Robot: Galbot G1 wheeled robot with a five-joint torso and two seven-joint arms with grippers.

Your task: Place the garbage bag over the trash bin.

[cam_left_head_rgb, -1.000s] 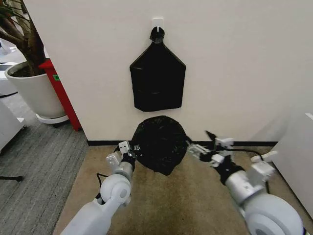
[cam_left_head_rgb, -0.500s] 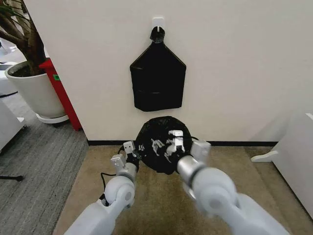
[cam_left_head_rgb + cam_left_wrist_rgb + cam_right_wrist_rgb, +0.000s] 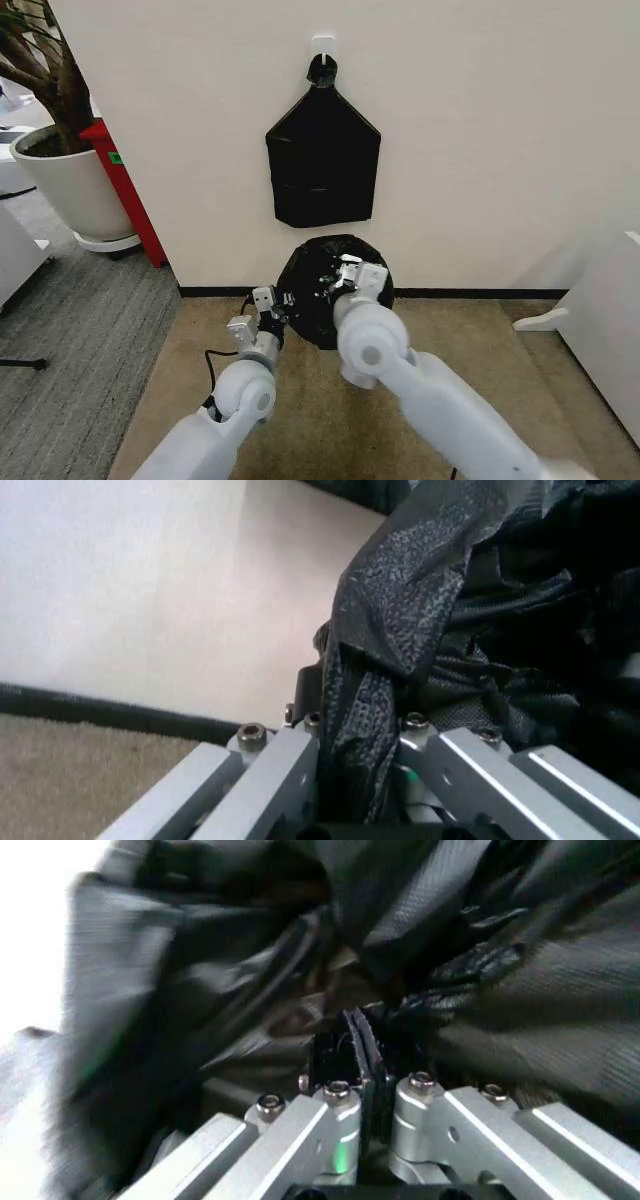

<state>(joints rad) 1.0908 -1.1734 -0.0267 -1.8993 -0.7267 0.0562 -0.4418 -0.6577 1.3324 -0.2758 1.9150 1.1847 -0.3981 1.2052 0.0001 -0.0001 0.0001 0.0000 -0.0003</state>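
garbage bag (image 3: 400,652) pinched in left gripper (image 3: 360,739) fingers, right gripper (image 3: 362,1057) buried in folds

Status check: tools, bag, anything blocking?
Left tool clamped on the garbage bag at its left edge. Right tool shut, down among the bag's folds on top. Bin hidden under the bag. Nothing blocking.

Garbage bag (image 3: 400,622): thin black plastic, crinkled, finely embossed, slight sheen. Left gripper (image 3: 360,742) fingers (image 3: 270,772): brushed metal, matt.
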